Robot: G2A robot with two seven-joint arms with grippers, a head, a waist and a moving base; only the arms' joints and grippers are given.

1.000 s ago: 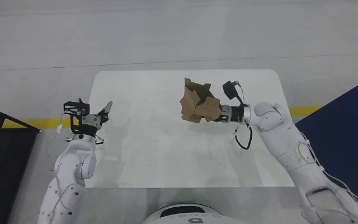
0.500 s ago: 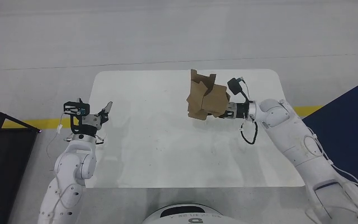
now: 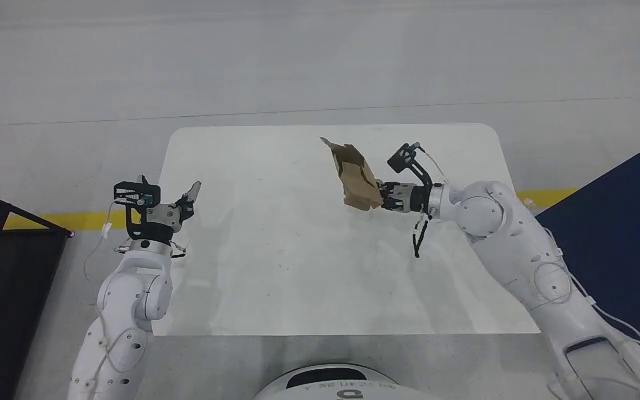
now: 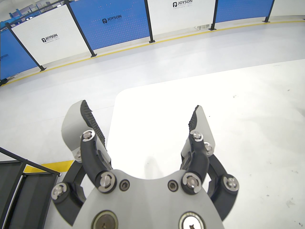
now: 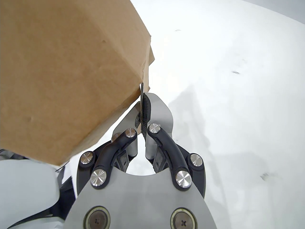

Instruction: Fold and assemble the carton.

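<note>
Your right end effector is clamped narrow on a thin edge of the carton. From the right wrist, the two pads meet on a flap of cardboard at the box's lower corner, with the brown body rising just beside the fingers. From above, you'll find the carton over the far half of the bench, a little right of centre. It is tilted, with one pointed flap sticking out toward the far left. You cannot tell from these views whether its lower edge touches the bench or hangs just above it. The right arm comes in from the right side, its wrist level with the box.

Your left end effector is spread wide and holds nothing. It sits at the bench's left edge, well apart from the carton, its two ribbed pads pointing toward the far left corner. Behind the bench you can see grey floor, a yellow line and a row of blue and white partition panels.
</note>
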